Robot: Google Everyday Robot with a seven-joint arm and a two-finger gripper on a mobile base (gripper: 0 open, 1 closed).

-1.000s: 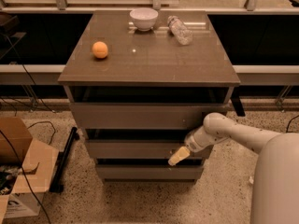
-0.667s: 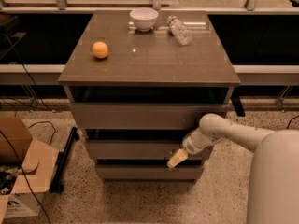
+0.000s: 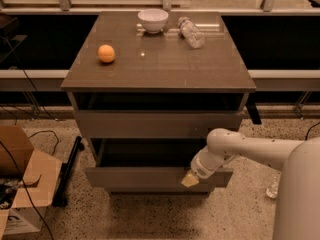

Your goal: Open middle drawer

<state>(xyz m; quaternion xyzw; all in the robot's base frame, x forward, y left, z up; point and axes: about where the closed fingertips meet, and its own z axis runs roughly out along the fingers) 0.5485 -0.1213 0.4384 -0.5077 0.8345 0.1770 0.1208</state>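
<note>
The middle drawer (image 3: 140,178) is a flat grey-taupe front, the second of the cabinet's drawers. It stands pulled out towards me, with a dark opening (image 3: 150,153) showing above its front. My gripper (image 3: 190,179) is at the top edge of this front, right of centre, and its pale tip touches it. My white arm (image 3: 250,149) reaches in from the lower right. The top drawer (image 3: 155,124) is in line with the cabinet. The bottom drawer is mostly hidden under the pulled-out one.
On the cabinet top (image 3: 160,69) lie an orange (image 3: 106,53), a white bowl (image 3: 153,20) and a tipped clear bottle (image 3: 192,32). An open cardboard box (image 3: 20,184) and a black bar (image 3: 67,174) are on the floor at the left.
The middle drawer has slid out towards me, and a dark opening now shows above its front. My gripper has moved with the drawer front.
</note>
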